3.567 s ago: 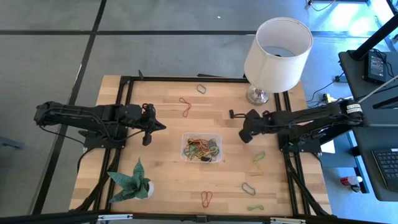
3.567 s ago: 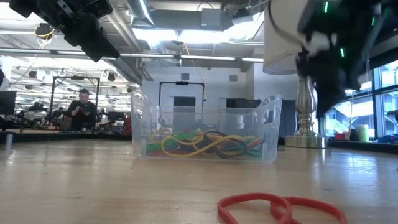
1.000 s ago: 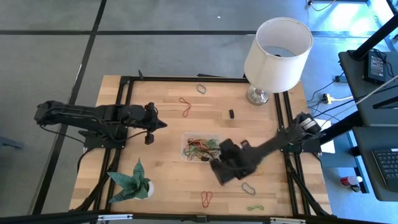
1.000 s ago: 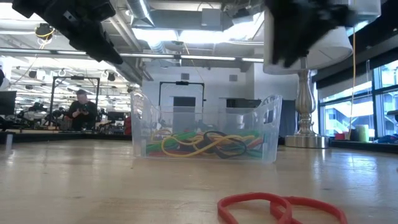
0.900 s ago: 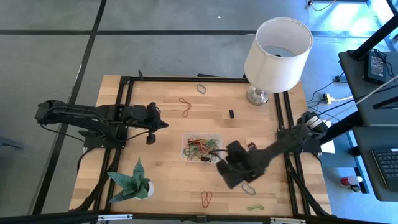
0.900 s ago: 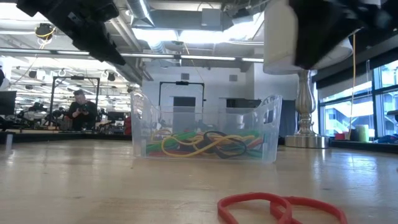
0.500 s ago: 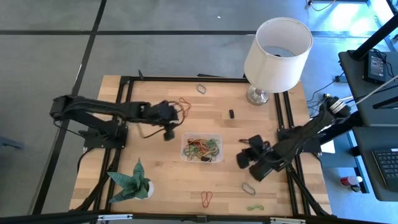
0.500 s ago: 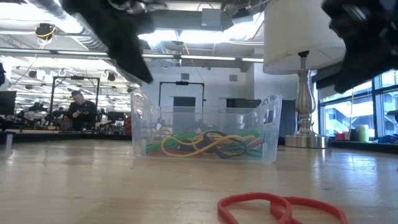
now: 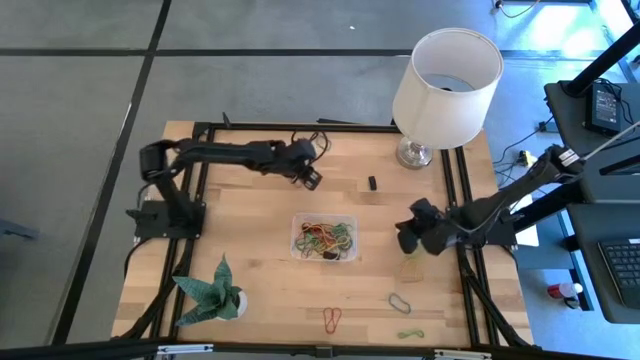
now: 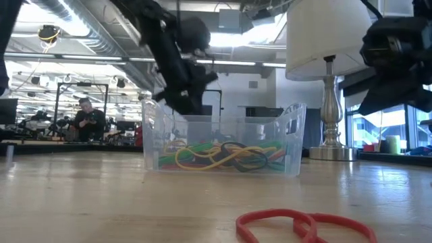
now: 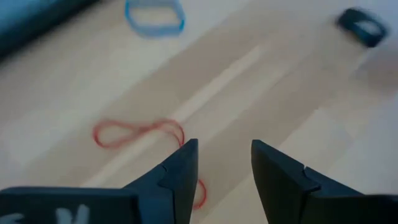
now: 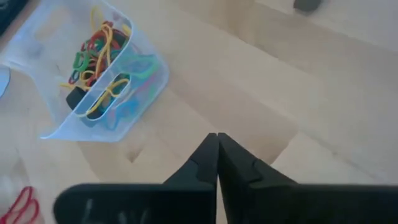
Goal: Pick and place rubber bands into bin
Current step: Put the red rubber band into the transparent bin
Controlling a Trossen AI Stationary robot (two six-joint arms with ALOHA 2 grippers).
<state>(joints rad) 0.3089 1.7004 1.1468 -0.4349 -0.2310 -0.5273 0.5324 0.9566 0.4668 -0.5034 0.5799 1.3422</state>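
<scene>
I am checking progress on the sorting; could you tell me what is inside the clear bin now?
The bin holds a tangled pile of rubber bands in red, yellow, green and black. Those at the bottom are covered by the ones above.

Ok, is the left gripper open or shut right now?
Open. The left gripper shows a clear gap between its fingers, above the red rubber band.

The wooden tabletop (image 9: 250, 280) is carrying a clear bin (image 9: 324, 238) of bands at its middle, a lamp (image 9: 445, 80) at the far right corner and a paper plant (image 9: 212, 290) near left. Loose bands are lying scattered: red (image 9: 332, 319), green (image 9: 410, 334), black (image 9: 372, 183).
</scene>
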